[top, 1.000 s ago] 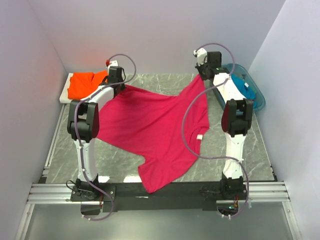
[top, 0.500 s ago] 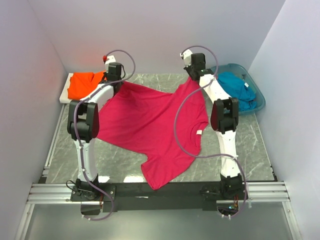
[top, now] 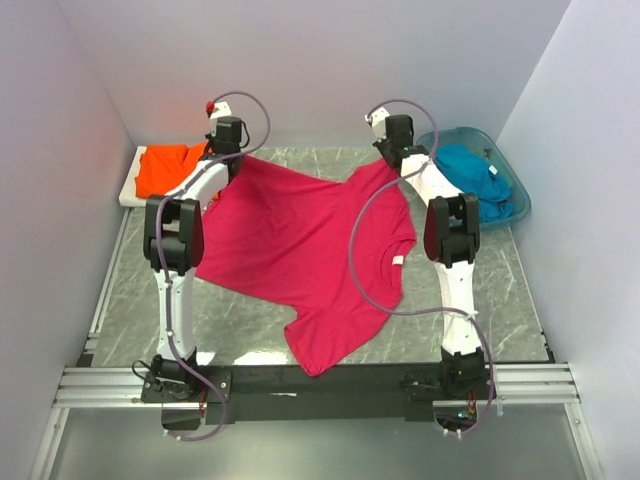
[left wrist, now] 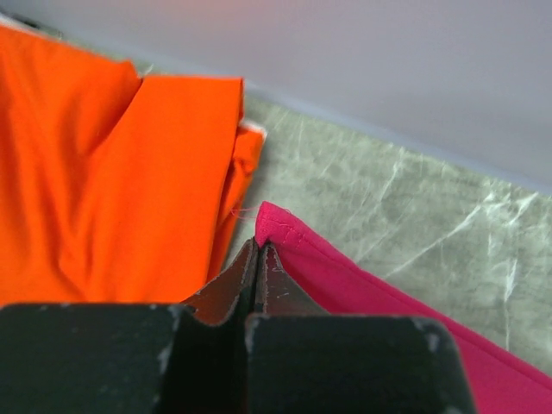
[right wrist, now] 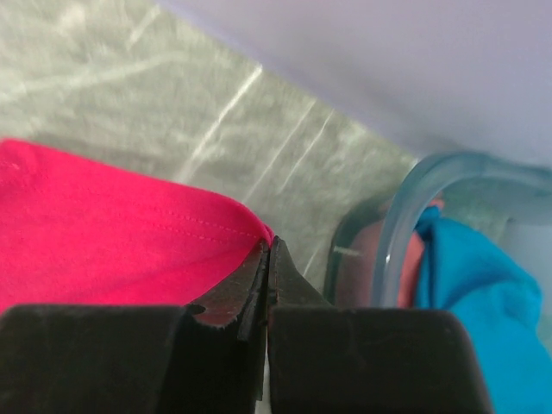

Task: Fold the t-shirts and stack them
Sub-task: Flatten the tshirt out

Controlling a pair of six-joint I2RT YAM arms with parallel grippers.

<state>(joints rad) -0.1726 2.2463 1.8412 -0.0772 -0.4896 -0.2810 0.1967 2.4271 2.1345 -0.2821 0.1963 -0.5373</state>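
A magenta-red t-shirt (top: 300, 245) is spread over the middle of the table, its far edge lifted between the two arms. My left gripper (top: 236, 158) is shut on the shirt's far left corner (left wrist: 280, 226). My right gripper (top: 385, 162) is shut on the far right corner (right wrist: 250, 228). A white neck label (top: 398, 262) shows at the shirt's right side. An orange t-shirt (top: 170, 167) lies folded at the back left, and fills the left of the left wrist view (left wrist: 103, 181). A teal-blue t-shirt (top: 475, 172) sits in the basket (right wrist: 483, 293).
The translucent teal basket (top: 518, 195) stands at the back right, its rim (right wrist: 405, 216) close beside my right gripper. The orange shirt rests on a white board (top: 130, 195). Walls close in the back and both sides. Marble tabletop (top: 490, 290) shows around the shirt.
The left gripper has carried the shirt's far edge toward the back wall. The right gripper moved left, away from the basket, and the near part of the shirt slid up from the front edge.
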